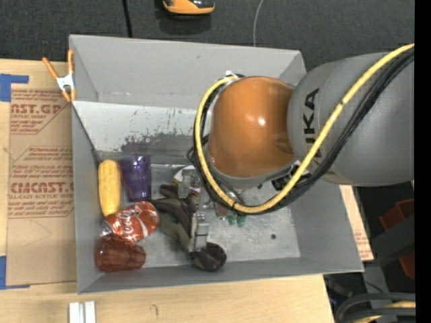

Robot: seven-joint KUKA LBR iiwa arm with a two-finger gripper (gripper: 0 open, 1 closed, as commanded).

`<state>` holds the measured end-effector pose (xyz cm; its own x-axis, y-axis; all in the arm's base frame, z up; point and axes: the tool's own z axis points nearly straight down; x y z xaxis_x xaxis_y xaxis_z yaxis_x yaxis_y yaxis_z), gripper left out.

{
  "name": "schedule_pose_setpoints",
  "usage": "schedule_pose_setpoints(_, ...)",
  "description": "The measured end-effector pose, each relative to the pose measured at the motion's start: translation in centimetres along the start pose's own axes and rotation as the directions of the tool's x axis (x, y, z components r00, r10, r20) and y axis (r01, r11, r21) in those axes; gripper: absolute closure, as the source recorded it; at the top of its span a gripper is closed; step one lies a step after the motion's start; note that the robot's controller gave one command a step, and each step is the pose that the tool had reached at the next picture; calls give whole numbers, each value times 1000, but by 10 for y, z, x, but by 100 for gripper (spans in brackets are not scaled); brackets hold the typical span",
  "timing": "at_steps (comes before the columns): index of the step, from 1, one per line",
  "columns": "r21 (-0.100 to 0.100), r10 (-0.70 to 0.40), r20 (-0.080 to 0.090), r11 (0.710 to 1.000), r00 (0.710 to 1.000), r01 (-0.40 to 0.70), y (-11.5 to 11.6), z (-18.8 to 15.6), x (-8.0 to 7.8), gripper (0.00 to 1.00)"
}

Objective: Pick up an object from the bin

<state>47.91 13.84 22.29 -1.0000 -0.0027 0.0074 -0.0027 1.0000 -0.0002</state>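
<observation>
Scuffed matt metal bin (pixel 121 123); glossy translucent purple cup (pixel 137 177).

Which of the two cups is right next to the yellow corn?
The purple cup, just right of the corn in the picture. The red cup sits lower down in the corner, below a squashed red can.

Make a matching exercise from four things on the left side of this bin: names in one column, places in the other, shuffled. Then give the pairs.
Things:
1. corn
2. purple cup
3. can
4. red cup

Places:
A. in the lower-left corner of the bin, as the view shows it
B. just right of the corn
C. along the left wall
D. crushed, between the two cups

Pairs: 1-C, 2-B, 3-D, 4-A.
</observation>
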Motion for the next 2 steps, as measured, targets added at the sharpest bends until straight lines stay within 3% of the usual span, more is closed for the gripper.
schedule_pose_setpoints(1,-1,2,8,1000,1000,-2,-1,-4,-2,0)
schedule_pose_setpoints(2,0,-142,11,990,990,142,34,66,-15,0)
